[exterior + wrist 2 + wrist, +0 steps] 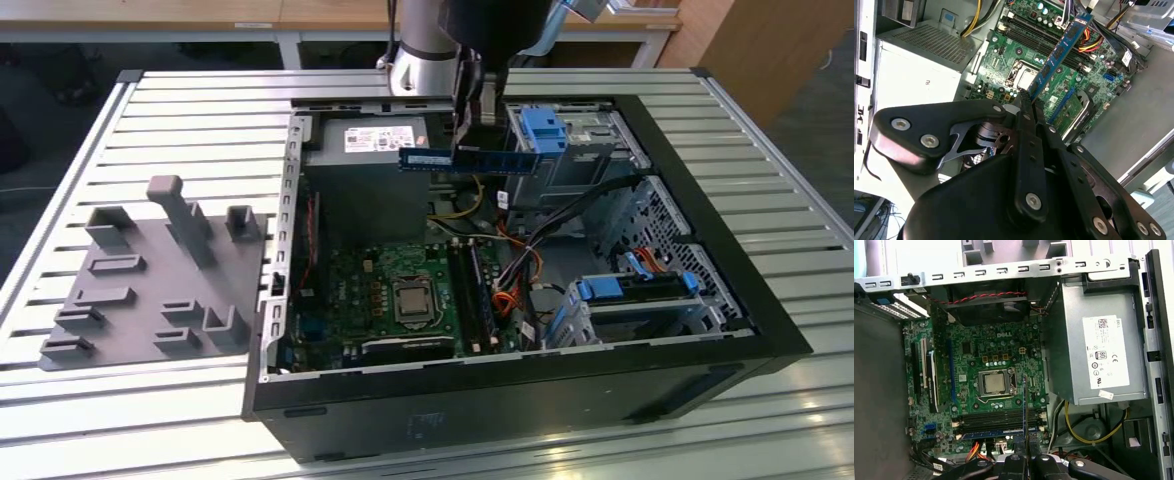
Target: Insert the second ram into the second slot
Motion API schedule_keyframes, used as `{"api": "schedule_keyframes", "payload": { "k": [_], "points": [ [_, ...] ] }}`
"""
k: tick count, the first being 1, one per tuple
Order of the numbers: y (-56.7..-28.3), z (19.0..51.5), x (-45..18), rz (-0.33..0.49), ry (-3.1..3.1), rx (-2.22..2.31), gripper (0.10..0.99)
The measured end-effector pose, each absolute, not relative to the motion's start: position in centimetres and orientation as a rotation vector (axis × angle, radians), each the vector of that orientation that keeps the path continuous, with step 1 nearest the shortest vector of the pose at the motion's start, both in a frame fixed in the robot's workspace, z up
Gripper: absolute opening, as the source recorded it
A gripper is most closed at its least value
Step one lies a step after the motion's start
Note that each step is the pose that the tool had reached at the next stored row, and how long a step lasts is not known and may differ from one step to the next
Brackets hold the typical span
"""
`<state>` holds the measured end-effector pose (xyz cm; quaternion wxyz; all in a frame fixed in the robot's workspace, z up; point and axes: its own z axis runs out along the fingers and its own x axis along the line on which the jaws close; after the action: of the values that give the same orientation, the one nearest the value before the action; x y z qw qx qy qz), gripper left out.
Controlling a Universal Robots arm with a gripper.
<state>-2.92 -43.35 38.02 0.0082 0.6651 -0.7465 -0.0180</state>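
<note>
- Right up close, the gripper [1026, 100] has its black fingers [1030, 120] pinched tight on the second ram [1061, 47], closed right on the stick.
- In the exterior view the ram hangs level in the air over the open PC case [534, 395]. It's near the case's far edge, between the power supply [367, 140] and a light-blue drive bracket [542, 130].
- It's not seated yet and sits well above the motherboard [979, 350]. In the first wrist view it shows edge-on, crossing the memory slots [989, 417] near the CPU socket [993, 383].
- A grey parts fixture [147, 290] sits on the slatted table [200, 110], just beside the case on the exterior view's left.
</note>
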Motion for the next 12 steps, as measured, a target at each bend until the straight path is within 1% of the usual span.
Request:
{"api": "schedule_keyframes", "payload": {
  "k": [12],
  "points": [
    [-43.36,38.02,-2.92,-0.057,-2.387,2.018,0.137]
  ]
}}
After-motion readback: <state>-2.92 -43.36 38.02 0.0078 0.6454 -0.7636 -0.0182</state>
